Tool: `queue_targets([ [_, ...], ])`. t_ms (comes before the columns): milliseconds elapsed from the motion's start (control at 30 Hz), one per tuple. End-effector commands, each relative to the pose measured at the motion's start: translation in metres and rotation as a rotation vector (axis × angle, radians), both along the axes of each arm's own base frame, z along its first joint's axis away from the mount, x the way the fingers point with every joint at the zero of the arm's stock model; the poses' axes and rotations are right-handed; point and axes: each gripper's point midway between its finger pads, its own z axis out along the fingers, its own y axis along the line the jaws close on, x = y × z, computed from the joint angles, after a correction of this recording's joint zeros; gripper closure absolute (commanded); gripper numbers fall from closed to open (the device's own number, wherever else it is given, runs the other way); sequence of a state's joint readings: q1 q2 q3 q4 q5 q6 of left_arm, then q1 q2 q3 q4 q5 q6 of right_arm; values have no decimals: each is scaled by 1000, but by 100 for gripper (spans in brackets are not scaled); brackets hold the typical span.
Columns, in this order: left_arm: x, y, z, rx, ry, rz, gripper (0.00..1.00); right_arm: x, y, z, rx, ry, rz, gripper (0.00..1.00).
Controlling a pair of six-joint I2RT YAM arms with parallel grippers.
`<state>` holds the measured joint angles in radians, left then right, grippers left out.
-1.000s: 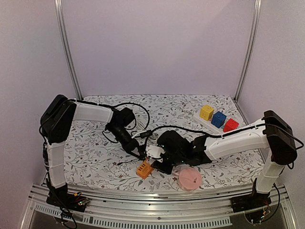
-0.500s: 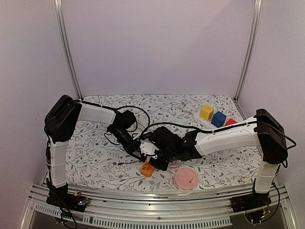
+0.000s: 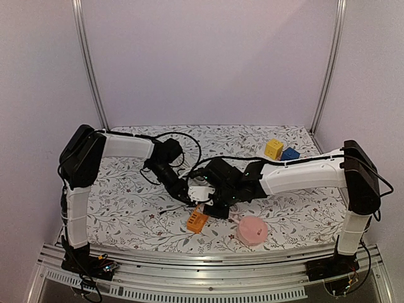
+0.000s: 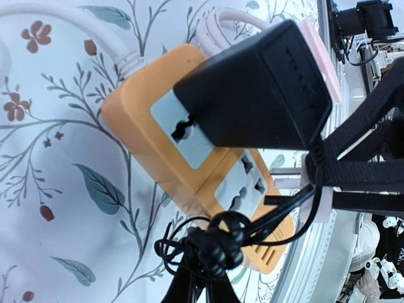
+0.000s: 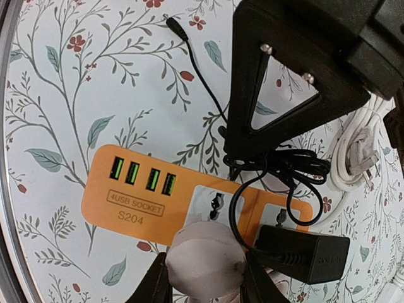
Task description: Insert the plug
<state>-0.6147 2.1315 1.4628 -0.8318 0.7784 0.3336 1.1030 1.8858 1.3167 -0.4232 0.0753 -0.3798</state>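
An orange power strip (image 5: 136,189) lies flat on the flowered cloth, with a black adapter (image 5: 304,255) sitting in one of its sockets. My right gripper (image 5: 207,273) is shut on a round white plug (image 5: 208,260), held just above the strip beside a free socket (image 5: 214,205). My left gripper (image 4: 205,281) is shut on a bundled black cable (image 4: 222,245) over the strip's (image 4: 142,123) edge, next to the adapter (image 4: 259,88). Seen from above, both grippers (image 3: 184,189) (image 3: 205,192) meet above the strip (image 3: 197,219).
A round pink corded device sits right of the strip near the front edge. Yellow (image 3: 273,149) and blue (image 3: 290,153) blocks stand at the back right. A coiled white cord (image 5: 356,158) lies beside the strip. The black cable's loose end (image 5: 170,22) trails across the cloth.
The right arm has moved slightly back with the white plug, staying beside the left gripper. The strip has shifted slightly right. The right arm now covers the red block.
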Motion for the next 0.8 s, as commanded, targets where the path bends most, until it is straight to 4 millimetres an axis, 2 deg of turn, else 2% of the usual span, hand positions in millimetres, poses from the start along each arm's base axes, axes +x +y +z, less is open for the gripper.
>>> queue_targets([
  [0, 7, -3, 4, -10, -29, -20, 96, 9, 4, 16, 7, -46, 46, 100],
  [167, 8, -3, 0, -7, -22, -22, 96, 23, 9, 15, 10, -101, 13, 100],
  [333, 5, -3, -4, -7, -1, -24, 96, 20, 20, 17, 53, -72, 31, 100],
  [433, 4, -4, -5, -11, 11, -21, 96, 19, 24, 11, 55, -49, 29, 100],
  [600, 3, -4, -7, -12, 20, -19, 96, 20, 21, -7, 15, -33, 19, 100],
  [767, 2, -3, -10, -4, 20, -18, 96, 17, 8, -23, -73, -13, 25, 100],
])
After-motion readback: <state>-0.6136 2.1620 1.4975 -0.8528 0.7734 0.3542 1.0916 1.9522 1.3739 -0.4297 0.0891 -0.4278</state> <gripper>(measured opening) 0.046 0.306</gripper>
